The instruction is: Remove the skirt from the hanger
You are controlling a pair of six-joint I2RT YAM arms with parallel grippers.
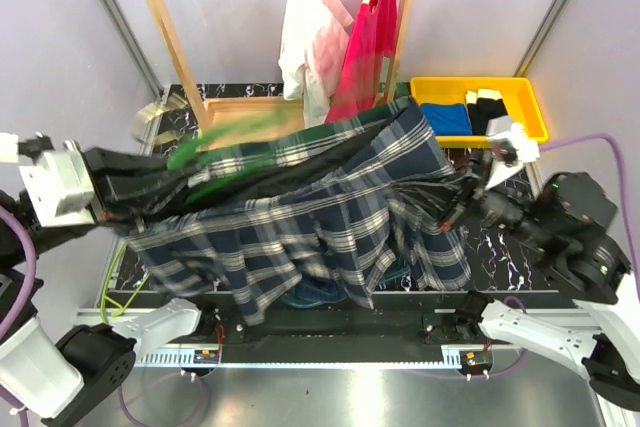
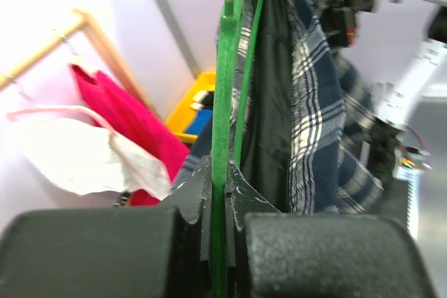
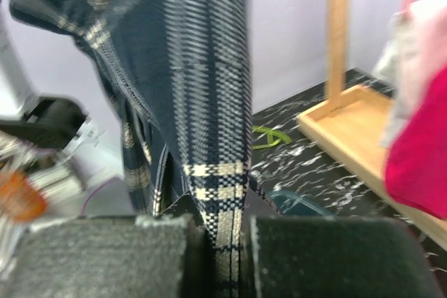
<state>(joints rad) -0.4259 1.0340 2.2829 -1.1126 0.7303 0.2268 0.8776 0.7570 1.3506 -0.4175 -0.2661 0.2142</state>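
The plaid skirt point(image 1: 320, 207) spans the middle of the tabletop point(image 1: 500, 252) in mid-air, lengthwise left to right, with the left hand point(image 2: 222, 235) pinching its green hanger point(image 2: 225, 102) and the right hand point(image 3: 227, 249) pinching the cloth's right edge.

overhead view, close wrist views, rack point(image 1: 166, 27) probably shared
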